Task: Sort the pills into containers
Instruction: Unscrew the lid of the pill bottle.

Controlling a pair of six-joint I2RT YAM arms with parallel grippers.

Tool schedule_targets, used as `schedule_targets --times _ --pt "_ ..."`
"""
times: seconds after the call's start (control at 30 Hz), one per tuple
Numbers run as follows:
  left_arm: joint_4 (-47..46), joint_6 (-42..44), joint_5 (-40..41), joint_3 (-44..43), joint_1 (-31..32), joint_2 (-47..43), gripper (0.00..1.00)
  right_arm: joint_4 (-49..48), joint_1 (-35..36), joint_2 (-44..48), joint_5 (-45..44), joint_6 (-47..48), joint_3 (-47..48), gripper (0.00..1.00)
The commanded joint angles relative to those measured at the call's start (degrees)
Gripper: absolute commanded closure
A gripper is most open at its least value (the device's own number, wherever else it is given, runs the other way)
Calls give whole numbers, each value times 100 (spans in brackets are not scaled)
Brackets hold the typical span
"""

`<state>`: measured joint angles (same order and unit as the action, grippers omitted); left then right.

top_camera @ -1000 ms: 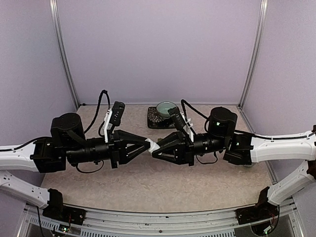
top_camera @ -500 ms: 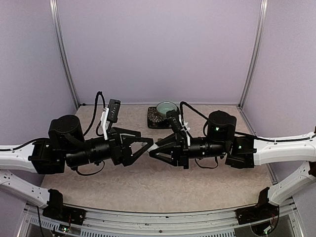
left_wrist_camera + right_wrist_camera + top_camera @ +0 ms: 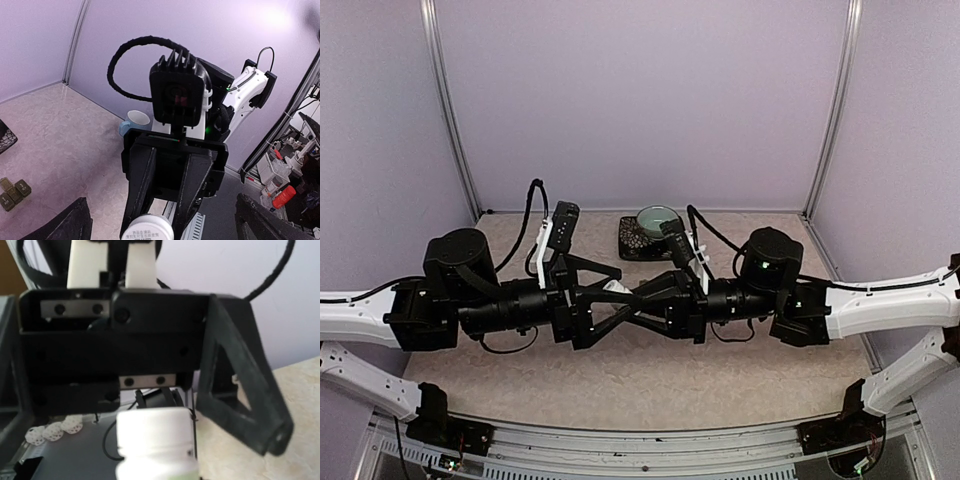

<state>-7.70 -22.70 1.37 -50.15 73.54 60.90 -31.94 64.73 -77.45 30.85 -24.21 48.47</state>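
Right hand [image 3: 620, 293] clamps the white plastic pill bottle [image 3: 147, 232]. The left hand [image 3: 628, 294] gapes wide around its cap; centre it squarely before closing. The dark green three-compartment lidded containers [image 3: 12, 192] sit on the surface [image 3: 65, 140], well apart from the bottle.

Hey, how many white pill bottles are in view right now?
1. The white pill bottle is clamped in the right gripper, over the middle of the table. More could be hidden from these views.
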Motion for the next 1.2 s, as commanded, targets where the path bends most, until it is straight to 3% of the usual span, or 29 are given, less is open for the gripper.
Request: schedule_targets --times 0.0,0.3,0.7,1.17 --pt "-429 134 -386 -3 -24 -108 4 -532 31 -98 115 -339 -151 82" --pt "-583 220 -895 28 -50 -125 9 -871 22 -92 5 -489 -342 82" --pt "-610 209 -850 76 -208 -74 13 -1005 22 -150 592 -548 -248 82" --pt "-716 187 -1203 67 -235 77 27 -1101 -96 -180 565 -625 -233 82"
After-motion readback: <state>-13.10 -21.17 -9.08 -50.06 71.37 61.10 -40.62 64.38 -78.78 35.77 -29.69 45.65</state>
